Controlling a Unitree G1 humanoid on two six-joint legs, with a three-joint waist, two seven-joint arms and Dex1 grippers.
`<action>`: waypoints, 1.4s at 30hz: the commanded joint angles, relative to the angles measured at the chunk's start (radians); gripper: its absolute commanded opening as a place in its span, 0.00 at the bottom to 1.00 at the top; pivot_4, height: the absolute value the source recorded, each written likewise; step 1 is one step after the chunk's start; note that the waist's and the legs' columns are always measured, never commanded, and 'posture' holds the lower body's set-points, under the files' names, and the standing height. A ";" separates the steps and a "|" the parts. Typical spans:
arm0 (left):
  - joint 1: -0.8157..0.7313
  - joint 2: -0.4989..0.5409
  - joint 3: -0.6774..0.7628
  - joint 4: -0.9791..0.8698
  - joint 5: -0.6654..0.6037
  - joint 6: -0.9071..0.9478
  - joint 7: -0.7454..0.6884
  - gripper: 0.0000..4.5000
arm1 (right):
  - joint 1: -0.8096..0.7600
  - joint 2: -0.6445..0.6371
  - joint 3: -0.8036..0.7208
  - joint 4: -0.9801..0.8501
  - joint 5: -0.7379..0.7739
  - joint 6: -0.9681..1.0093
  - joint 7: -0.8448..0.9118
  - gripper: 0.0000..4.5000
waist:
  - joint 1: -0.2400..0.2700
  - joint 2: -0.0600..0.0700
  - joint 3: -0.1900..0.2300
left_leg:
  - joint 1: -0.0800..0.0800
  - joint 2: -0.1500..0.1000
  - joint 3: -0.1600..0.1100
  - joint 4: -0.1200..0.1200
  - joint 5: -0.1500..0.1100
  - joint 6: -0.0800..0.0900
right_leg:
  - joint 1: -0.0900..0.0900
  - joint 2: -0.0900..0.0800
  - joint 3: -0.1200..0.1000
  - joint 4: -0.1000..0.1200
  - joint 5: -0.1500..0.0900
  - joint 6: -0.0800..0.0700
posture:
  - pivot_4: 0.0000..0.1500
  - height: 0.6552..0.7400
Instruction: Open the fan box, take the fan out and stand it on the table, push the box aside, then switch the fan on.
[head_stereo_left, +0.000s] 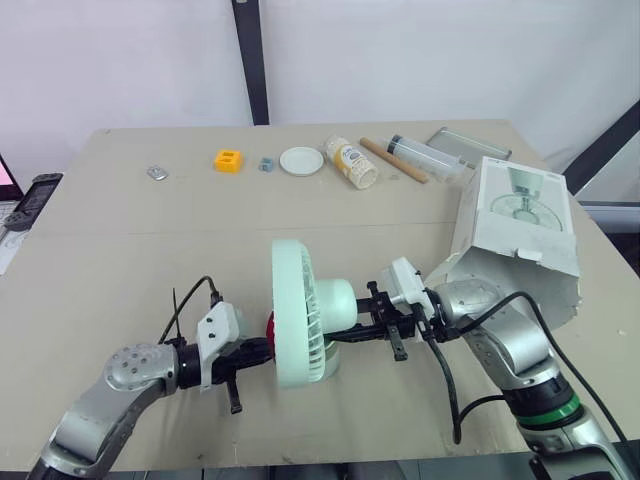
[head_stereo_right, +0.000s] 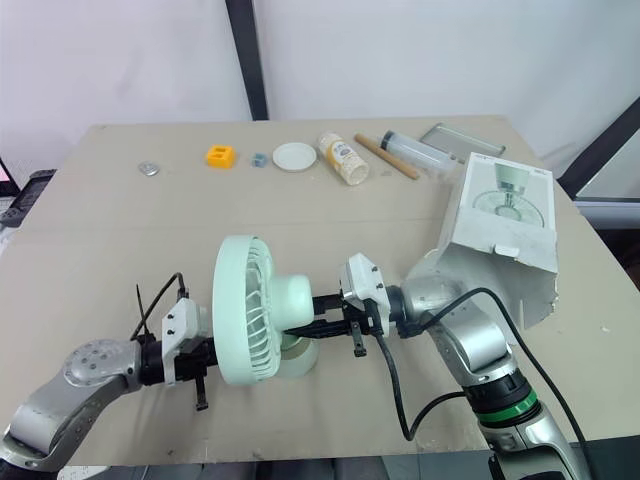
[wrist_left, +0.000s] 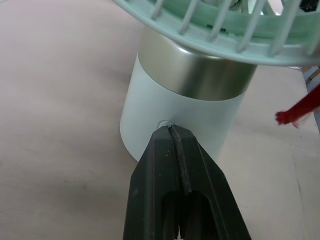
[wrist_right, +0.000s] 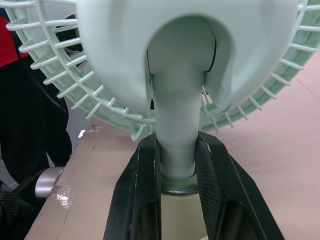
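You have the fan (head_stereo_left: 300, 315) standing upright on the table (head_stereo_left: 150, 250), near its front edge. Your right claw (wrist_right: 177, 150) is clamped on the fan's neck. Your left claw (wrist_left: 172, 135) is pressed together, tip against the fan's base. The box (head_stereo_left: 520, 225) sits off to the right, behind the right arm.

Bright, even, soft light across your table (head_stereo_left: 120, 250).
You get only faint shadows under the fan (head_stereo_left: 298, 315); its metal band (wrist_left: 200, 75) carries a mild sheen.
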 joint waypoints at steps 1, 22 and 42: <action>-0.010 -0.007 0.000 -0.009 0.002 -0.024 -0.003 0.01 | 0.013 -0.014 0.008 0.000 -0.018 0.006 0.002 0.09 | 0.000 0.000 0.000 | 0.000 0.000 0.000 0.000 0.000 0.000 | 0.000 0.000 0.000 0.000 0.000 0.000 | 1.00 1.00; -0.027 -0.023 -0.031 -0.004 0.011 -0.014 -0.004 0.01 | 0.010 -0.010 0.013 0.005 -0.021 0.004 -0.001 0.09 | 0.000 0.000 0.000 | 0.000 0.000 0.000 0.000 0.000 0.000 | 0.000 0.000 0.000 0.000 0.000 0.000 | 1.00 1.00; -0.040 -0.031 -0.046 -0.014 0.014 0.007 -0.013 0.01 | 0.013 -0.014 0.013 -0.001 -0.021 0.011 -0.002 0.09 | 0.009 0.000 -0.001 | 0.001 0.000 0.000 0.001 0.000 0.000 | 0.001 0.000 0.000 0.000 0.000 0.000 | 1.00 1.00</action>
